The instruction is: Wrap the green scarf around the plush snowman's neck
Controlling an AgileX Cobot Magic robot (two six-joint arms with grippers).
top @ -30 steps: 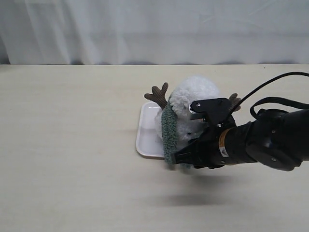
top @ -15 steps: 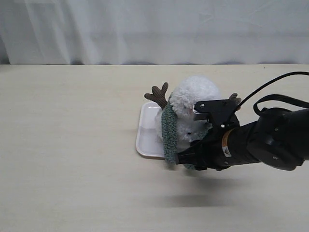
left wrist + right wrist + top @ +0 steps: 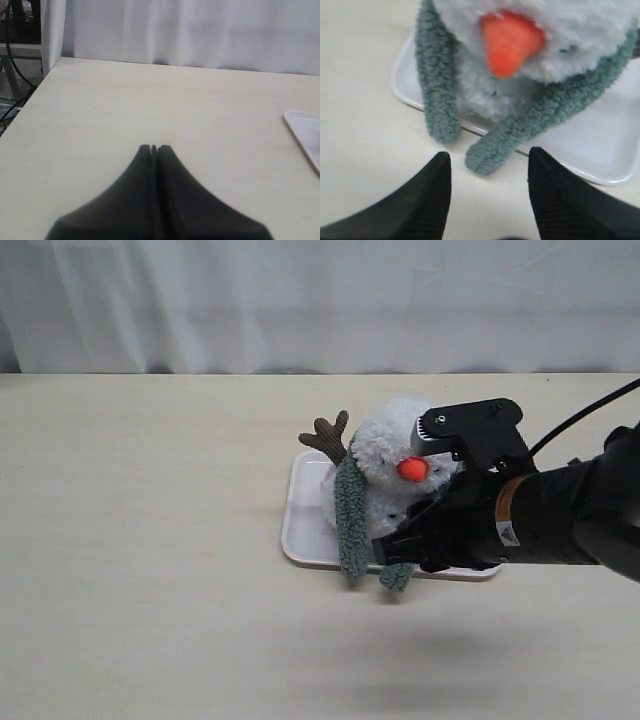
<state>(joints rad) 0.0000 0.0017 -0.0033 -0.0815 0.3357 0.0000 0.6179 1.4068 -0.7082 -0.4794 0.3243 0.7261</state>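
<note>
The plush snowman (image 3: 390, 450) (image 3: 530, 30) sits on a white tray (image 3: 300, 520), its orange nose (image 3: 411, 469) (image 3: 509, 42) facing the front. The green scarf (image 3: 350, 515) (image 3: 437, 85) lies around its neck, with both ends hanging down in front: one end (image 3: 442, 125) on the left, the other end (image 3: 396, 576) (image 3: 485, 160) reaching over the tray's rim onto the table. My right gripper (image 3: 489, 156) stands open just in front of the scarf ends, holding nothing. My left gripper (image 3: 154, 148) is shut and empty over bare table, far from the toy.
The tray (image 3: 600, 150) rests mid-table on a pale wooden tabletop (image 3: 150, 540). A white curtain (image 3: 300, 300) hangs behind. The table's left edge and a stand's legs (image 3: 12, 75) show in the left wrist view.
My right gripper has let go of the scarf end and drawn back and up to the right, baring the snowman's face. The scarf end now lies at the tray's front edge.
</note>
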